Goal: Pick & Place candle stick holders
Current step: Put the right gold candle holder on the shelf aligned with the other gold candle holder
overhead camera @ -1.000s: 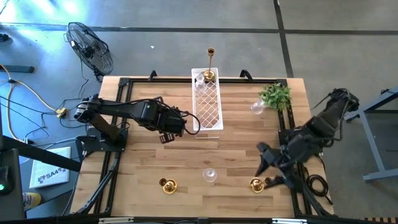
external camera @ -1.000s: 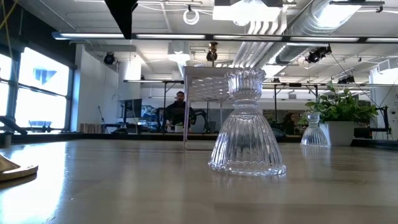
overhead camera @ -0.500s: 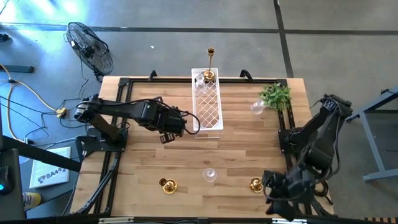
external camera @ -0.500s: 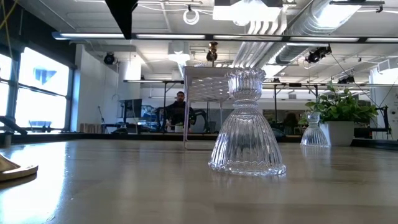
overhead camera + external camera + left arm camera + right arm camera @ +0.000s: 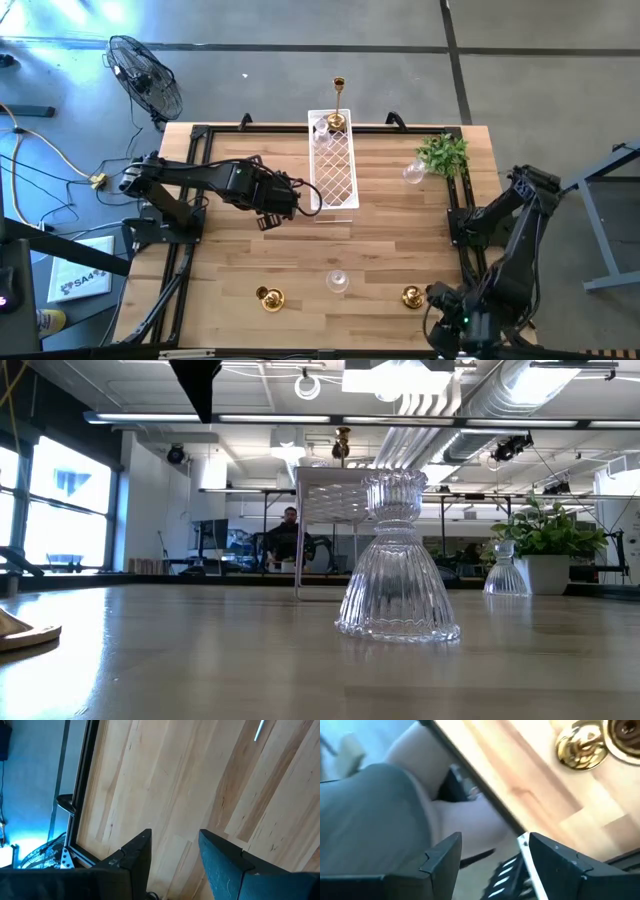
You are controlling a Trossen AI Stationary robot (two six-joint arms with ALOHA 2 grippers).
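Two tall gold candle stick holders stand near the table's near edge, with a clear glass one between them. A tall gold one and a glass one stand at the far end of the white lattice tray. Another glass one stands by the plant. My right gripper hangs open over the near right corner, just right of the right gold holder. My left gripper hovers open above bare wood, left of the tray.
A small green plant in a white pot stands at the far right. Black frame rails run along the table's left and right sides. Bare wood lies open across the table's middle. A person sits in the room beyond the far edge.
My right arm has swung from above the table's near right part toward the near right corner, sinking and rolling its wrist as it went; its fingers stay apart. The left arm and all the holders have kept still.
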